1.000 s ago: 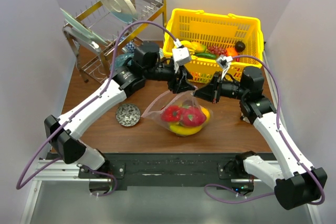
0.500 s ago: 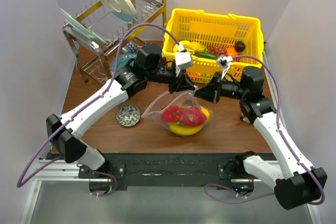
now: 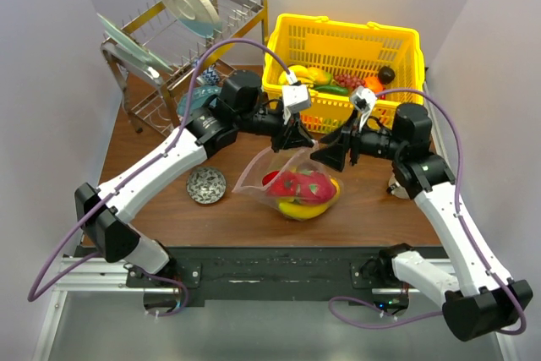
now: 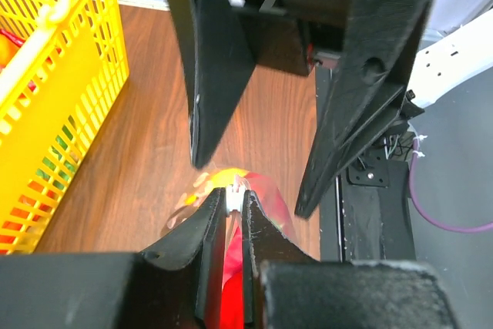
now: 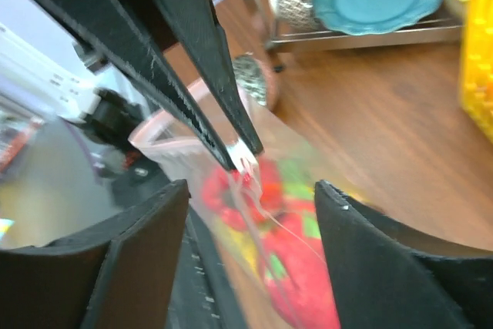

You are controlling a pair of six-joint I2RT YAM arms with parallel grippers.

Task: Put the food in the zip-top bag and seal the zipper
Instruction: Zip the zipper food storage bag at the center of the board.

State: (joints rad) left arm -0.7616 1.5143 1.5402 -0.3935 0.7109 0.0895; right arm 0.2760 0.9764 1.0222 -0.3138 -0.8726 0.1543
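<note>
A: Bag (image 3: 254, 179) hangs over mid-table (image 3: 380, 209), just in front of the basket (image 3: 342, 27). Food (image 3: 297, 185) inside it: red and yellow pieces, bunched low.

B: Jaws?

A: Left jaws narrow, pinched on the zipper (image 3: 254, 164) at the top of the bag's mouth. Right jaws wide, holding nothing, hovering either side of that same pinch point.

B: So one hold only. Risk?

A: Several, as I judge it. The mouth gapes to the left in a loop. If the right jaws shut below the strip, they grab film only, and the seal skips there.

B: Collision?

A: Likely hazard. Both sets of jaws crowd one small spot. A shut that's slightly off lands on the left fingers (image 4: 223, 213), not on plastic.

B: And the food?

A: It bulges close under the mouth. That could hold the two strips apart, so a run along the zipper leaves gaps. A hard sideways pull could also swing or tip the bag and roll pieces toward the opening.

B: More food in the basket?

A: Yes, some (image 3: 338, 84). Can't tell whether it belongs in the bag.
</note>
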